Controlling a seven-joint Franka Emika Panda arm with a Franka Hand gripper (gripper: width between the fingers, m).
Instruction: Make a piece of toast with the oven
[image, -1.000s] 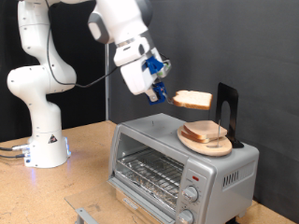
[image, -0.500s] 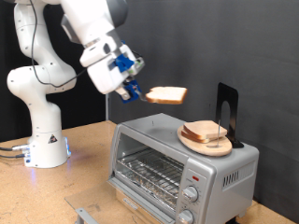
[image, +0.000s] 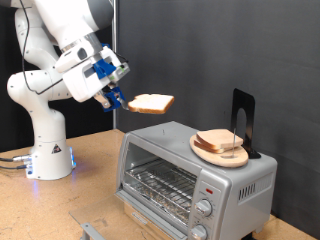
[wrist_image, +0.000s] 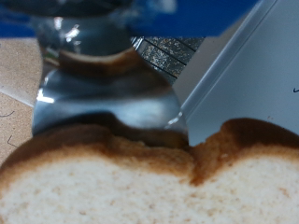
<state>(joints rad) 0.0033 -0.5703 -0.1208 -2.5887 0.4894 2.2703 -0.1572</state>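
Silver-grey metal oven (image: 195, 176), exterior view: stands on a wooden desk (image: 90, 170) toward the right of the scene. Glass door is open, folded down, with the wire rack visible inside; round knobs sit at the right of its front.

Round wooden plate (image: 221, 150), exterior view: rests on the right part of the oven's top. Carries a pile of bread slices (image: 219, 140).

Black stand (image: 244, 120), exterior view: upright on the oven's top, just behind the plate at its right side.

Piece of toast (image: 152, 102), exterior view: pale slice with a tan crust, held flat in the air above the oven's left end, well apart from the plate and touching nothing but the metal spatula.

Gripper (image: 114, 97), exterior view: at the end of the white arm (image: 45, 95), left of the oven and higher than its top. Jaws hold a metal spatula that carries the piece of toast. Blue parts show on the hand.

White arm base, exterior view: stands on the desk at the far left, cables trailing from it.

Piece of toast (wrist_image: 149, 182), wrist view: fills the lower half of the picture, pale crumb toward the camera, crust edge beyond.

Spatula, wrist view: shiny metal, reaching under the slice at the crust edge.

Oven (wrist_image: 248, 70), wrist view: grey top surface and a strip of wire rack beyond the slice.
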